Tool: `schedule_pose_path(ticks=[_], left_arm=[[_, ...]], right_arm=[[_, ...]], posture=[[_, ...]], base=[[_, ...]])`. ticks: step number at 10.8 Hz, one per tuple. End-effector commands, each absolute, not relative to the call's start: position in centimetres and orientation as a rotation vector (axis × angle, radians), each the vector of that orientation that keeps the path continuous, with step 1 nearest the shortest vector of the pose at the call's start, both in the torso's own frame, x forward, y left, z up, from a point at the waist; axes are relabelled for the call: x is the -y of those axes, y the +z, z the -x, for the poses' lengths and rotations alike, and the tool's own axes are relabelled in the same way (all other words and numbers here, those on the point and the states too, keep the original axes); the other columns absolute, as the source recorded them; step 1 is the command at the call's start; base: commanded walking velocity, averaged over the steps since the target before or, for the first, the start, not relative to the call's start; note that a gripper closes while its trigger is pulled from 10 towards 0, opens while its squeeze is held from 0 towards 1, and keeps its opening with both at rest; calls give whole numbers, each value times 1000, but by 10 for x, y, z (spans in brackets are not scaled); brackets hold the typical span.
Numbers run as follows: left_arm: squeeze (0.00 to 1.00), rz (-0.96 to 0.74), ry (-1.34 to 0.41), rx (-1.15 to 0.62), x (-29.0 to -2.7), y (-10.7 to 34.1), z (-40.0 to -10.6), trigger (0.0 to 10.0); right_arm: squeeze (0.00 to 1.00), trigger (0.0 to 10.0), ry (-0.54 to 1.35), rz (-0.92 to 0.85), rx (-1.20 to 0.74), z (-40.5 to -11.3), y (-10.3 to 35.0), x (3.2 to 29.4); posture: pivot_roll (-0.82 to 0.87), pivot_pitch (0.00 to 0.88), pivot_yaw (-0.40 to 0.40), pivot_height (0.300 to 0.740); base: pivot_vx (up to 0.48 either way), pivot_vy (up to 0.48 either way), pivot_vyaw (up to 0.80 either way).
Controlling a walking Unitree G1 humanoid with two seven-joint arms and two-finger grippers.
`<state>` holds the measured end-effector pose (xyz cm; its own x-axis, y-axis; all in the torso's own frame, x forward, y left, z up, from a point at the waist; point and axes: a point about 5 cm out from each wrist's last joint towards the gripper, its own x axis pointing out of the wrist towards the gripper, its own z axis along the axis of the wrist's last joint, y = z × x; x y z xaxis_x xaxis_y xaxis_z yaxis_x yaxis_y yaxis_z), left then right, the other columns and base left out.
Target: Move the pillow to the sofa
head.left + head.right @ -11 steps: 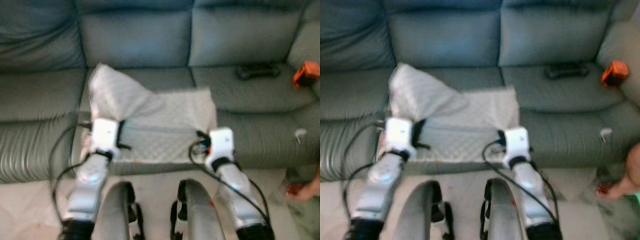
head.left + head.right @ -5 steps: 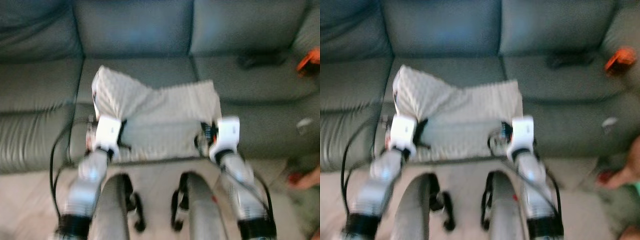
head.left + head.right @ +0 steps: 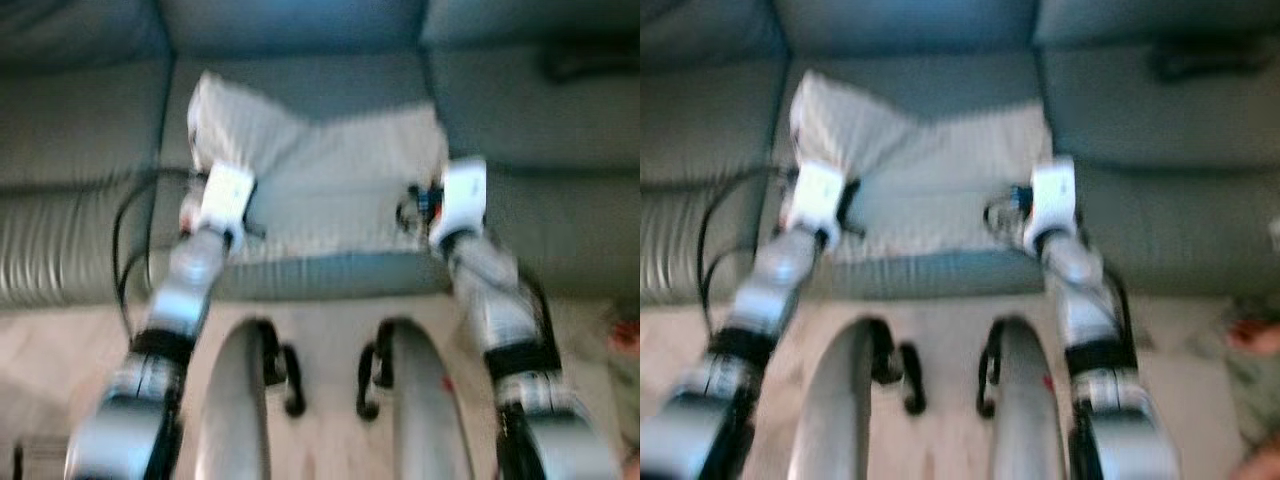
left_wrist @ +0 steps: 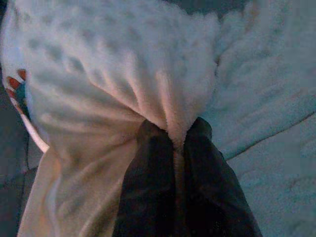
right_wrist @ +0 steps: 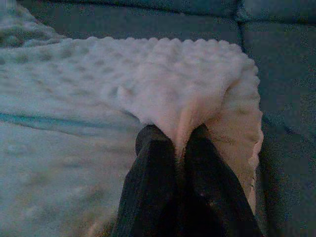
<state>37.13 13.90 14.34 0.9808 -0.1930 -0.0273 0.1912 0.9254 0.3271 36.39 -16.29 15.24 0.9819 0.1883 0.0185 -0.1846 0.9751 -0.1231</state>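
White bumpy-textured pillow (image 3: pixel 330 175) lies rumpled on the grey sofa (image 3: pixel 90 130) seat.

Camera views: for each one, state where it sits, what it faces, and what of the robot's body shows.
Left eye view: on the head, looking down at the pillow on the sofa; both silver arms and the legs show.
Right eye view: the other stereo eye, same scene, slightly offset.
Left wrist view: along the left claw, shut on a fold of the pillow.
Right wrist view: along the right claw, pinching the pillow's corner, sofa beyond.
Shared: all four show the white bumpy pillow.
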Motion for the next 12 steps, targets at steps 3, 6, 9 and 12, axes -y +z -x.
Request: schedule_pose_path(ticks=[3, 6, 9, 12], left_arm=[[0, -348, -45, -65, -158, 141, -387, 10000], [1000, -372, -80, -41, -151, 155, -396, 10000], [1000, -458, -78, -25, -149, 152, -396, 10000], [1000, -494, -33, 8, -151, 155, -397, 10000]], right_arm=[[0, 10000, 129, 115, 36, -375, 159, 179], [1000, 10000, 128, 62, 46, -371, 152, 175], [1000, 10000, 146, 43, 65, -368, 145, 167], [1000, 10000, 145, 36, 85, -361, 142, 164]], posture=[[-29, 503, 72, 632], [-41, 494, 62, 632], [-47, 484, 66, 632], [-64, 445, 53, 632]], base=[[0, 0, 0], [0, 0, 0], [0, 0, 0], [0, 0, 0]])
